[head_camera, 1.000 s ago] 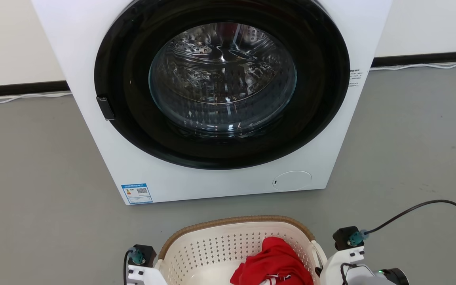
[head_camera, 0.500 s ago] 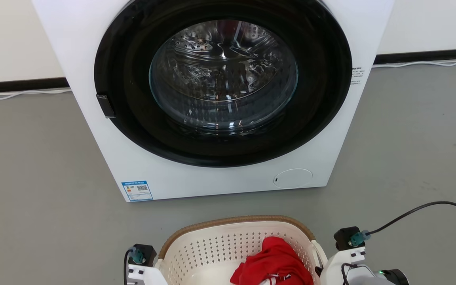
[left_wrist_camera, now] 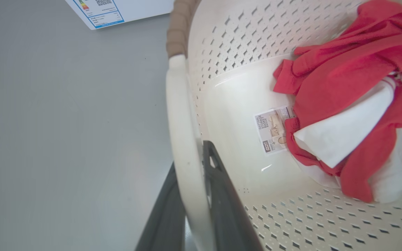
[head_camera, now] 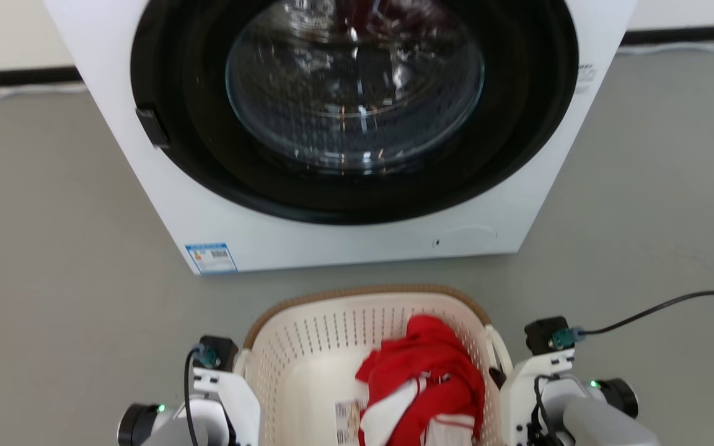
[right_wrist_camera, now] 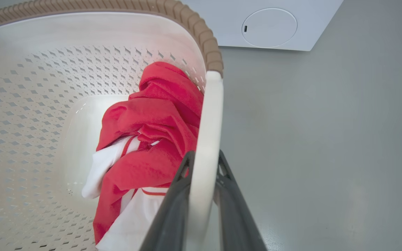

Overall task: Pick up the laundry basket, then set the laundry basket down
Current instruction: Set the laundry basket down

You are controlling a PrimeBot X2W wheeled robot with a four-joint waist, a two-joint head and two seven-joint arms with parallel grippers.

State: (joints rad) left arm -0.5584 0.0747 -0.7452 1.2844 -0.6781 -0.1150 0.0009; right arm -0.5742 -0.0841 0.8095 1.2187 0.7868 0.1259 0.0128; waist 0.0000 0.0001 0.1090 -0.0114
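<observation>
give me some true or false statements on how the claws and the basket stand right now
1. The left claw is clamped on the laundry basket's left side handle. True.
2. The right claw hangs open, clear of the basket. False: it is shut on the right side handle.
3. The basket is empty. False: red and white clothing lies inside.
4. A label sits on the basket's inside bottom. True.
5. The washing machine stands beyond the basket. True.

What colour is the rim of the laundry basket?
The rim is brown, woven-look; right wrist view shows it best.
</observation>
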